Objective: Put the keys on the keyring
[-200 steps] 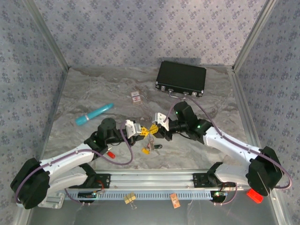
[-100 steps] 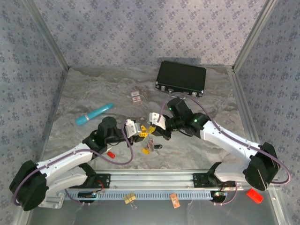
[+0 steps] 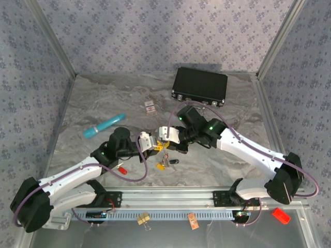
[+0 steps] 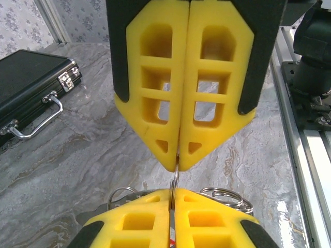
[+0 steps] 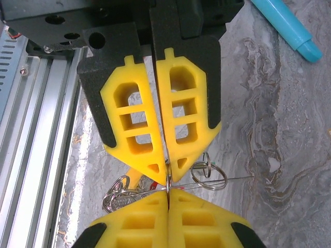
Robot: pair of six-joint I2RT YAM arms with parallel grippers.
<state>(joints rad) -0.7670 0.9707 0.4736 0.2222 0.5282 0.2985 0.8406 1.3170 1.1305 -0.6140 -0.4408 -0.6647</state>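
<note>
**Grippers met tip to tip on the keyring; keys hanging from it.**

Near the middle of the worktop (image 3: 103, 98), the left gripper (image 4: 172, 195) is seen pinched shut on the thin wire of the keyring (image 5: 168, 178), which is held clear of the surface. The right gripper (image 4: 177, 160) has been turned over the past second. It is now set nose to nose with the left, jaws likewise clamped on the same wire. A red key (image 3: 123, 169) is left lying toward the near edge. A two-handed regrip is judged in hand, the red key not yet threaded.
</note>
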